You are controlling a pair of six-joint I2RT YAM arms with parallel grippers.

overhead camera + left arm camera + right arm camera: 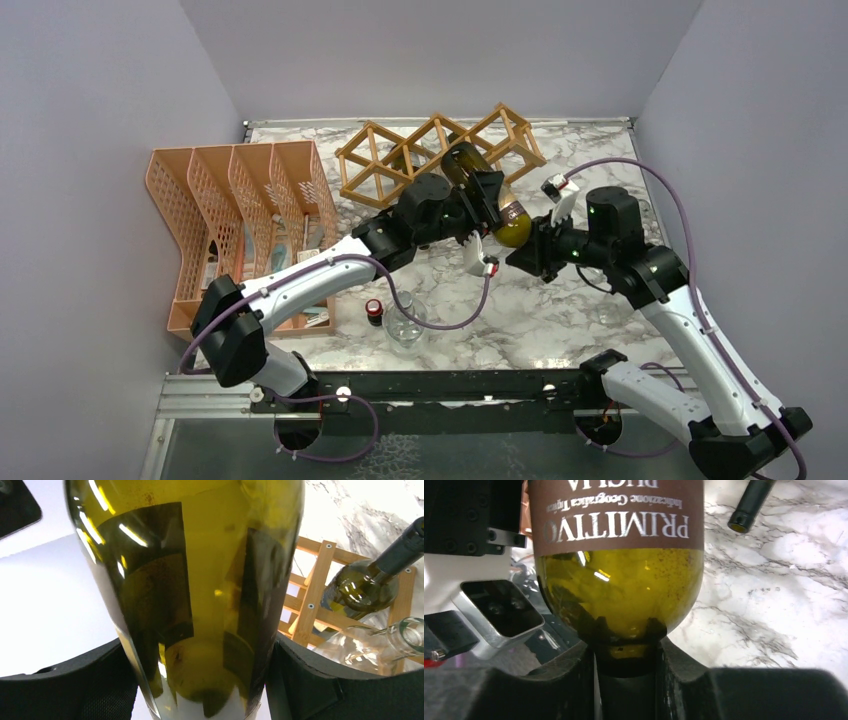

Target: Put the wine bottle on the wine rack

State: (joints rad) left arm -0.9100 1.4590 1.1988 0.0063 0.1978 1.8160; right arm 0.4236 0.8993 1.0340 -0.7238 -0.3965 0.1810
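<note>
The wine bottle (510, 222) is olive-green glass with a brown label, held off the marble table between both arms. Its base points at the wooden lattice wine rack (400, 160) at the back. My left gripper (482, 195) is shut on the bottle's body. In the left wrist view the glass (190, 580) fills the gap between both black fingers (300, 680). My right gripper (528, 250) is shut on the neck. In the right wrist view the shoulder (619, 580) sits just above the fingers, with the neck between them. The rack's slats (312, 595) show past the bottle.
An orange mesh file organiser (240, 220) stands at the left. A clear glass bottle (405, 322) and a small red-capped item (374, 310) stand near the front. In the rack lies another green bottle (365, 582) with a dark neck (749, 505).
</note>
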